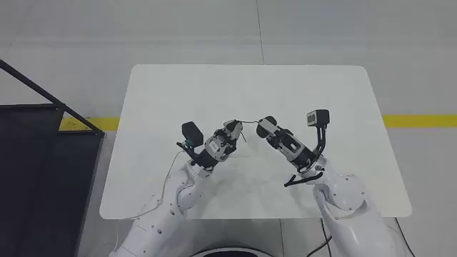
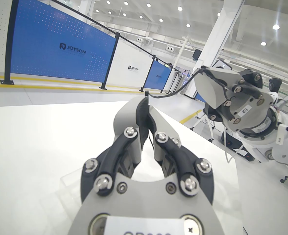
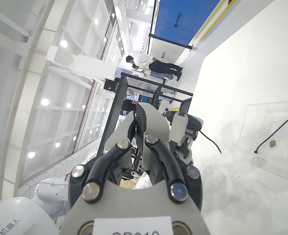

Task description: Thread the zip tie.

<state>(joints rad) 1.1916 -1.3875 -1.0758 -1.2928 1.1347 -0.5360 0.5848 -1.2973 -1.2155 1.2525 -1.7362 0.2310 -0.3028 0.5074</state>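
1. A black zip tie (image 2: 171,94) spans the gap between two robot grippers. It is held in the air above the middle of the white bench (image 1: 321,100), slightly toward the near edge.
2. The left gripper (image 2: 146,103) has its fingers (image 2: 126,116) pressed together on the tie. A small end pokes out past their tips and a loose length hangs down toward the bench.
3. The right gripper (image 3: 139,110), just to the right, pinches the tie's other stretch between closed fingers (image 3: 153,121). The two grippers sit near each other, tips apart.
4. The task appears to be at the alignment stage: both arms grip the lifted tie, but no closed loop is visible. Whether the tip has entered the head is too small to tell. Feeding it through and pulling it snug look to be left.
5. A clear tray (image 3: 281,113) on the bench carries a second tie (image 3: 276,132) and a small brown scrap (image 3: 272,143).
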